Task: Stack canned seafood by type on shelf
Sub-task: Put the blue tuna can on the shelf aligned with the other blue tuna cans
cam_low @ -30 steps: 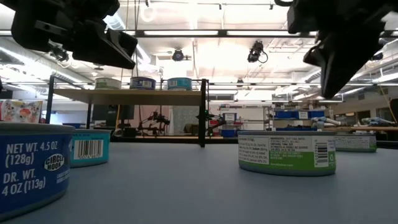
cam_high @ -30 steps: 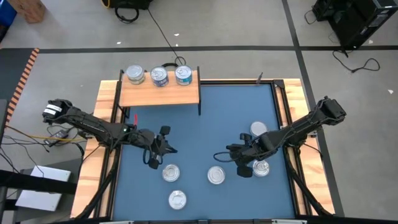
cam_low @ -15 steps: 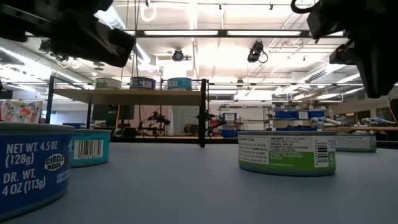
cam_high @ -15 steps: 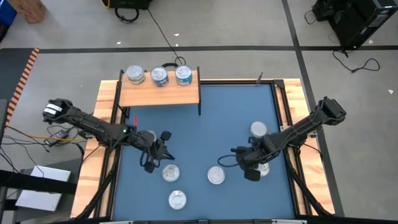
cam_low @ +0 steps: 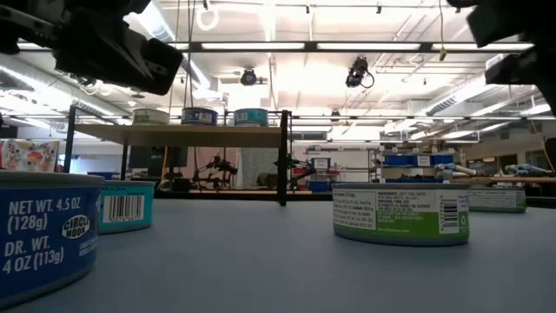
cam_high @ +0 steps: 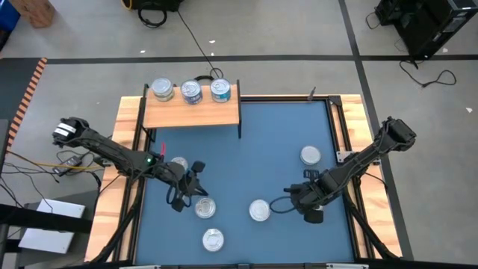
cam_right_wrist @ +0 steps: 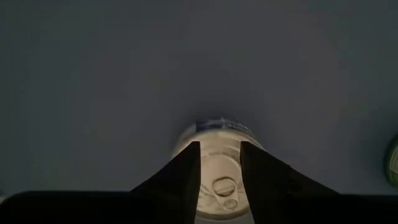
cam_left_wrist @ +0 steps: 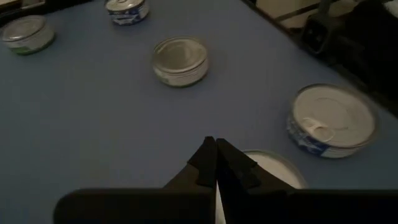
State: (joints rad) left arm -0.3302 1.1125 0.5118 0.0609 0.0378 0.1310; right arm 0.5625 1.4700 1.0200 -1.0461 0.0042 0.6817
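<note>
three tins (cam_high: 189,92) stand in a row on the shelf (cam_high: 191,112) at the far left corner of the blue table (cam_high: 254,142); six more show on the table in front of it, one (cam_high: 310,155) far right, three (cam_high: 259,211) near the front, one partly hidden under the left arm, and one (cam_right_wrist: 216,162) directly under the right gripper (cam_high: 314,214). the right gripper's fingers stand apart above that tin's lid, touching nothing. the left gripper (cam_high: 200,190), in front of the shelf, hovers beside a tin (cam_high: 205,208) with fingers pressed together, empty.

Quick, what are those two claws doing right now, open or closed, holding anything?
Left claw: closed, holding nothing, above the blue table.
Right claw: open, directly over a can, not gripping it.
</note>
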